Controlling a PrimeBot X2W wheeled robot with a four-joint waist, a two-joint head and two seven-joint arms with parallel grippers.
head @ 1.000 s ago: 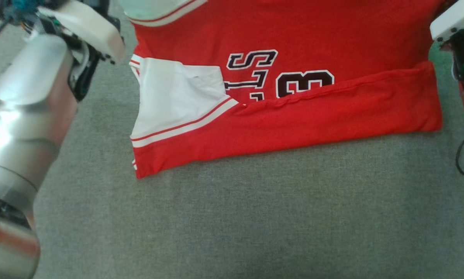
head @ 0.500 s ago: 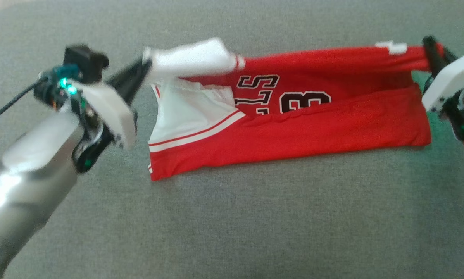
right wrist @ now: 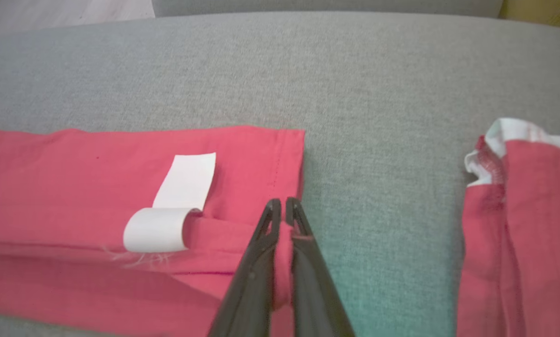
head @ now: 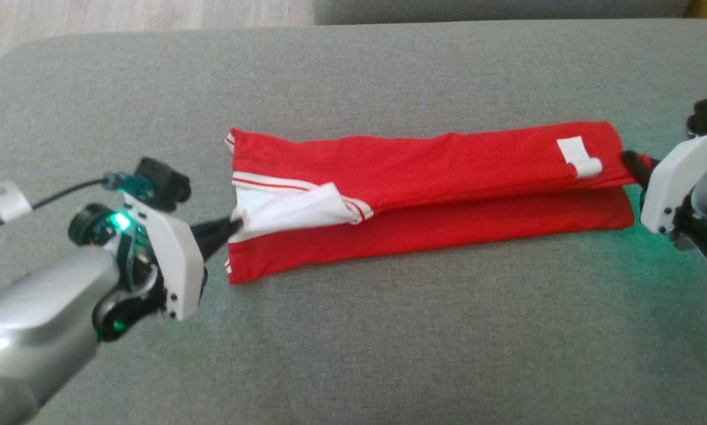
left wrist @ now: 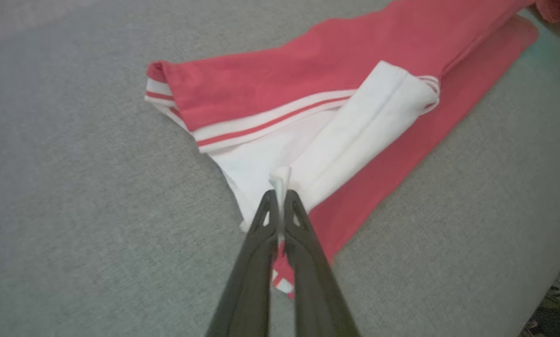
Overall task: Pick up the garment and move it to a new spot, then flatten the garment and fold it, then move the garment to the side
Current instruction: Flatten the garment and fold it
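Clenching opposite ends of the folded garment (head: 424, 177) lying mid-frame on the cushion (head: 388, 342), the left gripper (left wrist: 278, 196) and right gripper (right wrist: 280, 206) could skew the fold if they released unevenly.

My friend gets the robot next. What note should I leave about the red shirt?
Left end effector: shut on the white sleeve of the red jersey.
Right end effector: shut on the jersey's opposite end, near the white label.
Jersey: lies on the grey cushion, folded lengthwise into a long strip.
Done: flattened, long fold laid over.
Left: let go, fold it shorter, move it to the side.
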